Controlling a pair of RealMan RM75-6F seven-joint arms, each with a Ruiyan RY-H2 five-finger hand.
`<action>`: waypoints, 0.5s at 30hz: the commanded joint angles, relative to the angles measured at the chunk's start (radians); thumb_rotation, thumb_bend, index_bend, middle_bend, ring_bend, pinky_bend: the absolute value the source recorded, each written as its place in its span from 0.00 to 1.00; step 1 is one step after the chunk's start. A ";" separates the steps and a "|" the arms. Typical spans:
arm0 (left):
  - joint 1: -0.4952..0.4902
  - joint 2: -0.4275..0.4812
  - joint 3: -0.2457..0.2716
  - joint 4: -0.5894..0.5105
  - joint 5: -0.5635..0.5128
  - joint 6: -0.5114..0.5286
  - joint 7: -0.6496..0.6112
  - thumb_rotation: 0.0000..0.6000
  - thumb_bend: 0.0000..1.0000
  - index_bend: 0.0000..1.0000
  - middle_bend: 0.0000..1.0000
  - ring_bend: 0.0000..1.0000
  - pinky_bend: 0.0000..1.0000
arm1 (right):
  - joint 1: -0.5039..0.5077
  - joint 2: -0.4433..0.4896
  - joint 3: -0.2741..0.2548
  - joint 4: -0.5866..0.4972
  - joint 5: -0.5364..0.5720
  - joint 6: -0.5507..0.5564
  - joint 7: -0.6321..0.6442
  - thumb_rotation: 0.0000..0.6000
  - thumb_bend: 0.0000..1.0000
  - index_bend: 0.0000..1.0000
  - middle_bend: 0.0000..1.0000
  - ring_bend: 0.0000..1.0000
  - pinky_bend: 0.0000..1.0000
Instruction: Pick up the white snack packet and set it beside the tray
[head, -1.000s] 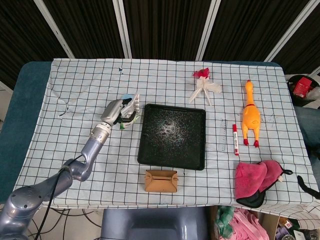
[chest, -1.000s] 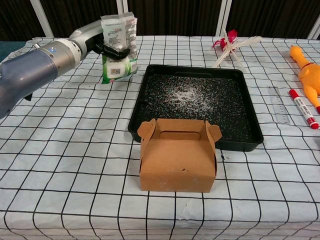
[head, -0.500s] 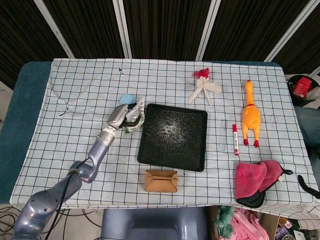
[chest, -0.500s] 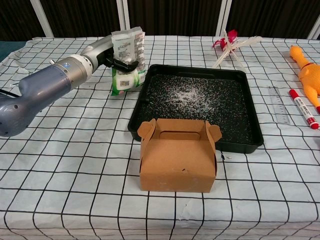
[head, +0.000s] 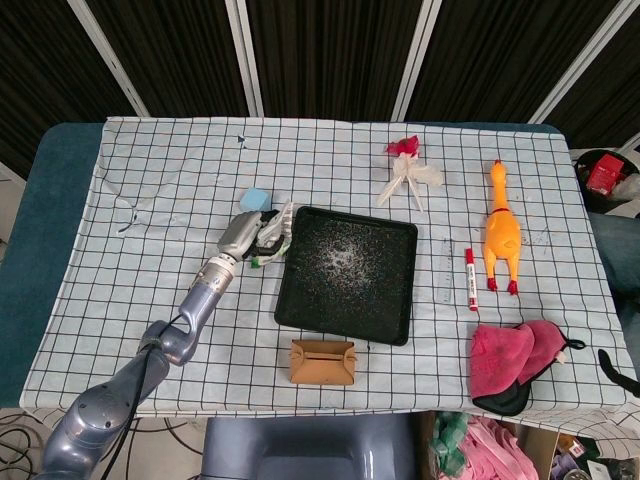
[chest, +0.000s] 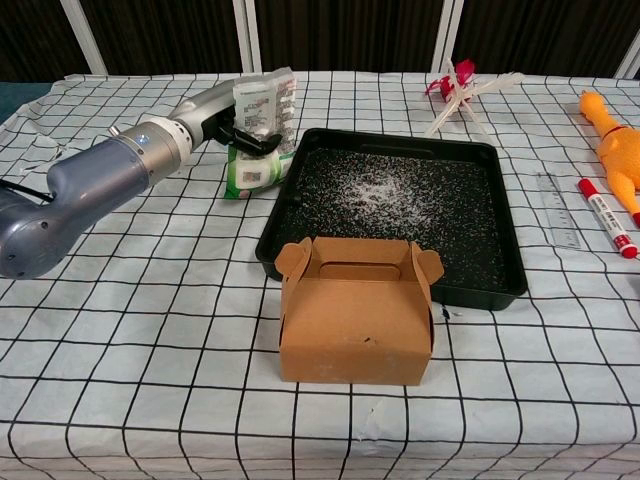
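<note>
My left hand grips the white snack packet, which has green print at its lower end. The packet stands nearly upright just left of the black tray, close to its far left corner; its lower end is at or near the cloth. In the chest view dark fingers wrap across the packet's front. Of my right hand, only a dark finger shows at the head view's right edge.
A brown paper box sits in front of the tray. A light blue object lies behind my left hand. Further right are a rubber chicken, a red marker, a white-and-red toy and a pink cloth.
My left hand has carried the packet down and a little rightward, close by the tray's left edge. The light blue object behind it has come into view.
</note>
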 joint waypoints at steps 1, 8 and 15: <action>-0.003 -0.007 0.004 0.016 0.007 0.006 0.003 1.00 0.71 0.60 0.56 0.46 0.67 | 0.000 0.000 0.000 0.000 -0.001 0.001 0.001 1.00 0.25 0.20 0.08 0.18 0.29; 0.005 -0.021 0.007 0.045 0.010 0.008 0.001 1.00 0.67 0.55 0.54 0.43 0.65 | -0.001 -0.001 0.000 0.001 -0.003 0.002 0.003 1.00 0.25 0.20 0.08 0.18 0.28; 0.010 -0.027 0.015 0.057 0.017 -0.006 -0.015 1.00 0.48 0.42 0.41 0.33 0.56 | -0.001 -0.001 0.002 0.001 -0.002 0.003 0.004 1.00 0.25 0.20 0.08 0.18 0.28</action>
